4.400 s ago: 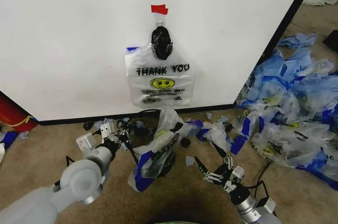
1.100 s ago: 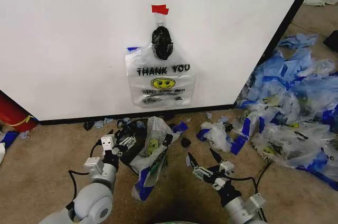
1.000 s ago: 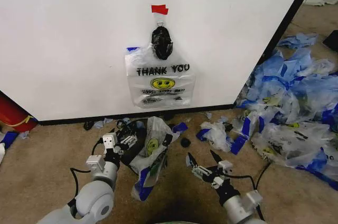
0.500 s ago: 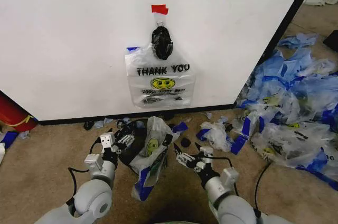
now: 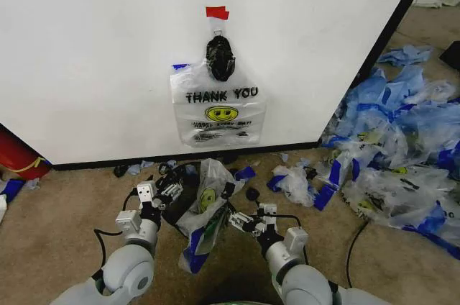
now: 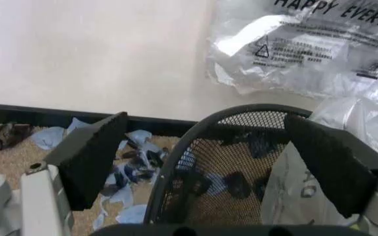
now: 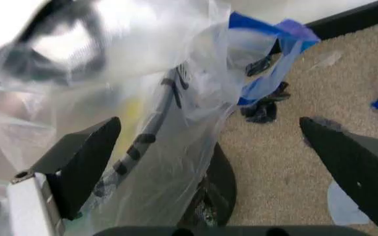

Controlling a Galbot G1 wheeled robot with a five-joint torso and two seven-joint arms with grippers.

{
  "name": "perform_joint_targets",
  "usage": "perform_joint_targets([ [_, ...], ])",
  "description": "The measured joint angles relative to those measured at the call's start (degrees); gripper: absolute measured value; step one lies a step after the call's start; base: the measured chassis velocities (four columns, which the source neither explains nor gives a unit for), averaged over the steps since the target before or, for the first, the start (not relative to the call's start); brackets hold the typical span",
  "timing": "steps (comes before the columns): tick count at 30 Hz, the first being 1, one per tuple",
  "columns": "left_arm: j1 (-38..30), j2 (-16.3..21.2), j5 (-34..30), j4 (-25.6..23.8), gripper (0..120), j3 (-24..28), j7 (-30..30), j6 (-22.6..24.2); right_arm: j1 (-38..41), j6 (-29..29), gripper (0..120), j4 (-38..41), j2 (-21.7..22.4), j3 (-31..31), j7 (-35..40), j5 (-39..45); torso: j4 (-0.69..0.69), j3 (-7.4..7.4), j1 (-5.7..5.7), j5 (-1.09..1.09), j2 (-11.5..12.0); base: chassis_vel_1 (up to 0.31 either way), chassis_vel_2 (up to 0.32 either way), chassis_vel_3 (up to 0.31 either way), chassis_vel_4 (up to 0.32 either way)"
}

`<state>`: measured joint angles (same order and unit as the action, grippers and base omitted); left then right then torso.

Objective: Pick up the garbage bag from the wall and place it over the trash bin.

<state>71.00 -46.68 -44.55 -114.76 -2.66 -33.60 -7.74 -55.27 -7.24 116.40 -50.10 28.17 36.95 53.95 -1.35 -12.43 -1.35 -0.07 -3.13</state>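
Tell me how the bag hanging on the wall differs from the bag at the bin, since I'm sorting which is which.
The garbage bag on the wall hangs flat, its THANK YOU print fully readable; the bag at the trash bin is crumpled, print mostly hidden. The wall bag hangs clear of both end effectors; the bin bag lies between the left end effector and right end effector. Both are clear plastic with yellow smileys.

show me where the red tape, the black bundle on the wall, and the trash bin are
red tape [image 5: 216,12]: head view, middle of the strip.
black bundle [image 5: 220,58]: head view, centre of the glossy lump.
trash bin [image 6: 175,162]: left wrist view, on its mesh rim.
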Motion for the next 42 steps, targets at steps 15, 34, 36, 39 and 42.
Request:
perform_joint_targets([
  [15,0.0,-0.4,0.7,0.9,94,0.2,0.4,-0.9,4.0,2.0,85,-2.3,-3.5,3.5,4.2,0.4,0.0,0.0,0.0,0.0,0.0,0.0,0.0,0.0,0.0],
  [34,0.7,-1.2,1.6,1.3,94,0.3,0.8,-1.6,7.2,2.4,39,-5.9,-7.8,6.5,5.1,0.7,0.0,0.0,0.0,0.01,0.0,0.0,0.0,0.0,0.0],
  [36,0.7,-1.2,1.7,1.3,94,0.2,0.8,-1.6,7.5,2.4,35,-6.1,-8.0,6.6,5.1,0.7,0.0,0.0,0.0,0.0,0.0,0.0,0.0,0.0,0.0],
  [39,0.8,-1.2,1.7,1.3,94,0.1,0.8,-1.7,8.1,2.3,23,-6.3,-8.6,6.9,5.1,0.8,0.0,0.0,0.0,0.0,0.0,0.0,0.0,0.0,0.0],
  [42,0.8,-1.1,1.8,1.5,94,0.1,0.9,-1.9,8.4,2.3,11,-6.4,-8.9,7.0,5.2,0.8,0.0,0.0,0.0,0.0,0.0,0.0,0.0,0.0,0.0],
])
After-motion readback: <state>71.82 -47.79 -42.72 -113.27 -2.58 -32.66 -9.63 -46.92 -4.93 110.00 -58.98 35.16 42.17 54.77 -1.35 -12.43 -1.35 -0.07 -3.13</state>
